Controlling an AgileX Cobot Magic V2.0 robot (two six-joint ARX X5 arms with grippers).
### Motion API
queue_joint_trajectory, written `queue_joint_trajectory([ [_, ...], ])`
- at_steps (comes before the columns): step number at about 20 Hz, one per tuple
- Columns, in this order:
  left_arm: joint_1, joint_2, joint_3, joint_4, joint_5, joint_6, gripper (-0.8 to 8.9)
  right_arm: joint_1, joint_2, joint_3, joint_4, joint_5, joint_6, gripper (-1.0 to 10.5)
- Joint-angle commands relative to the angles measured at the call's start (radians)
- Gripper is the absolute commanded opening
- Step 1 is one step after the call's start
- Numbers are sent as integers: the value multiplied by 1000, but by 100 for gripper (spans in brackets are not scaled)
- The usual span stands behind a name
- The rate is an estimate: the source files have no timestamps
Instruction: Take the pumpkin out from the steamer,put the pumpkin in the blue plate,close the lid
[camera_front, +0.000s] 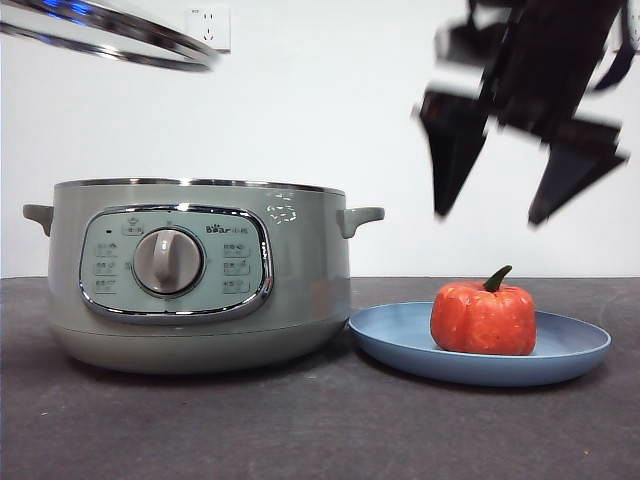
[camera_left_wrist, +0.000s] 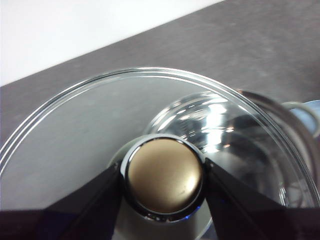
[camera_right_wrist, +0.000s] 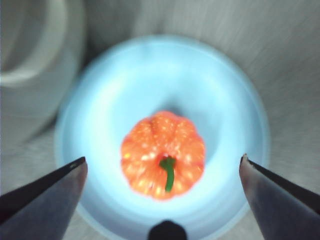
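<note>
The orange-red pumpkin (camera_front: 484, 317) (camera_right_wrist: 163, 155) with its green stem sits on the blue plate (camera_front: 400, 340) (camera_right_wrist: 150, 80), to the right of the sage-green steamer (camera_front: 195, 270). High above the plate hangs my right gripper (camera_front: 510, 210) (camera_right_wrist: 162, 167), open and holding nothing. The steamer stands uncovered. Its glass lid (camera_front: 110, 35) (camera_left_wrist: 75, 130) hangs in the air at the upper left, above the steamer. My left gripper (camera_left_wrist: 164, 175) is shut on the lid's knob (camera_left_wrist: 165, 175).
A white wall with a socket (camera_front: 208, 27) rises behind the dark table (camera_front: 320, 430). In the right wrist view the steamer's rim (camera_right_wrist: 30, 60) lies beside the plate.
</note>
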Motion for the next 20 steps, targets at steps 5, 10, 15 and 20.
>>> queue_joint_trajectory([
  [5,0,175,9,187,145,2,-9,1,-302,-6,-39,2,11,504],
  [10,0,304,9,237,218,-20,-9,1,-474,-6,-68,10,19,504],
  [15,0,373,9,239,239,-23,-9,1,-548,-6,-111,86,22,504],
  [20,-1,388,9,236,297,-29,-9,1,-555,-6,-135,86,29,504],
])
